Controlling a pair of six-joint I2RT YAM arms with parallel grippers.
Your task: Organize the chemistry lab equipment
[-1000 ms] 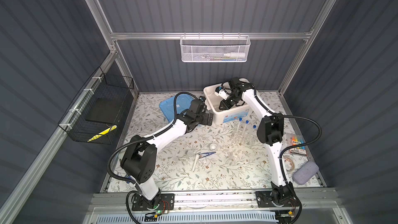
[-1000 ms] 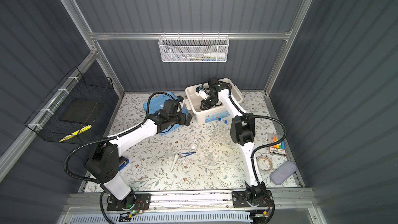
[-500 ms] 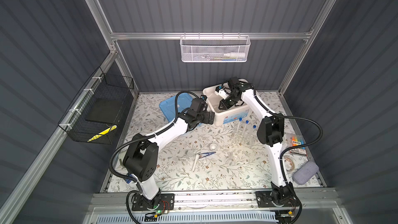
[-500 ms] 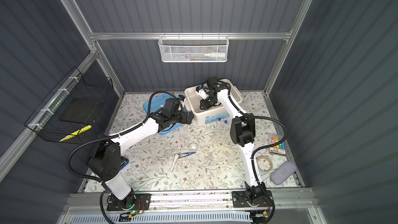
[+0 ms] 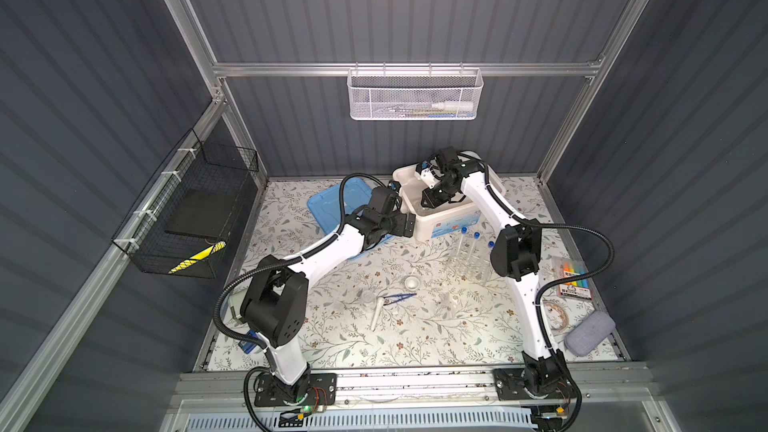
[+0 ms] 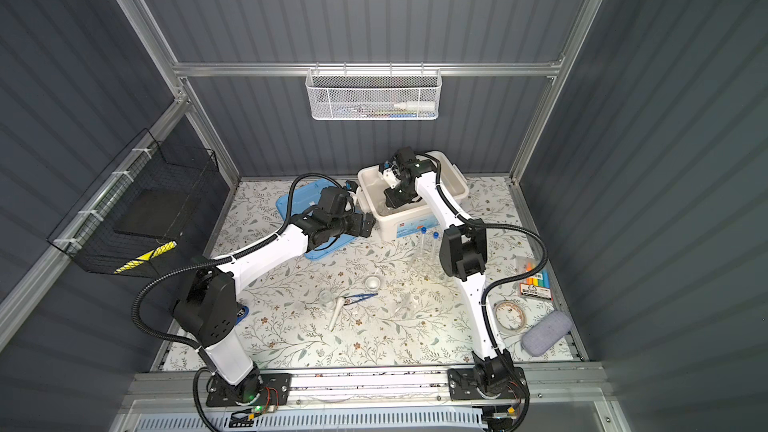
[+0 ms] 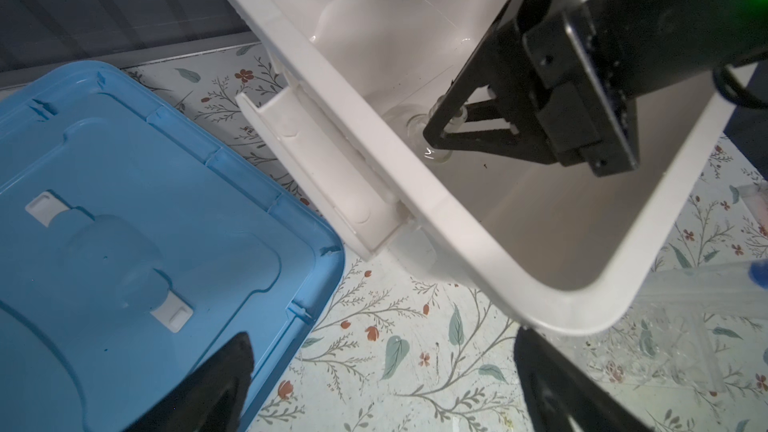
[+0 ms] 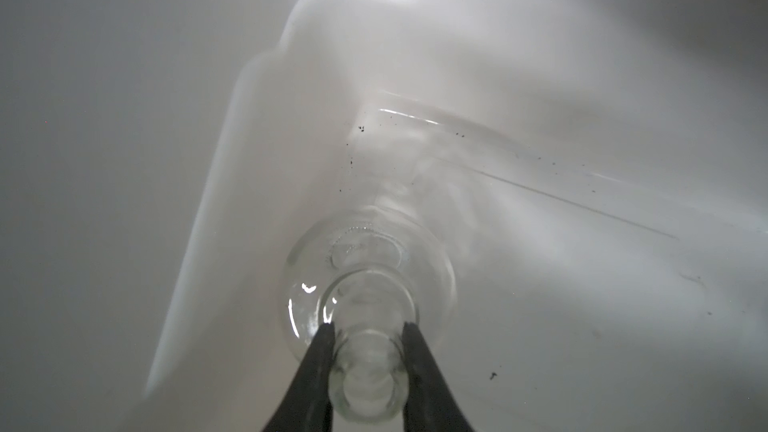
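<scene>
My right gripper [image 8: 368, 328] is shut on the neck of a small clear glass flask [image 8: 365, 259] inside the white bin [image 5: 449, 222], low near its floor; the left wrist view shows the same grip [image 7: 434, 135]. My left gripper [image 7: 384, 338] is open and empty, hovering over the table just outside the bin's left wall [image 7: 345, 89]. On the table stand blue-capped test tubes [image 5: 469, 251] in a clear rack [image 5: 465, 270]. Nearer the front are a small white bowl [image 5: 412, 283], a white pestle [image 5: 377, 311], blue tweezers [image 5: 399, 297] and two clear glass vessels [image 5: 368, 297] [image 5: 451, 301].
The bin's blue lid [image 5: 332, 205] lies flat under my left arm. A marker pack [image 5: 573, 280], a tape roll [image 5: 555, 313] and a grey case [image 5: 590, 338] sit at the right edge. A stapler [image 5: 249, 344] peeks out by the left arm's base.
My left gripper has edged a little closer to the bin's side. The right gripper stays in the bin, still gripping the flask.
</scene>
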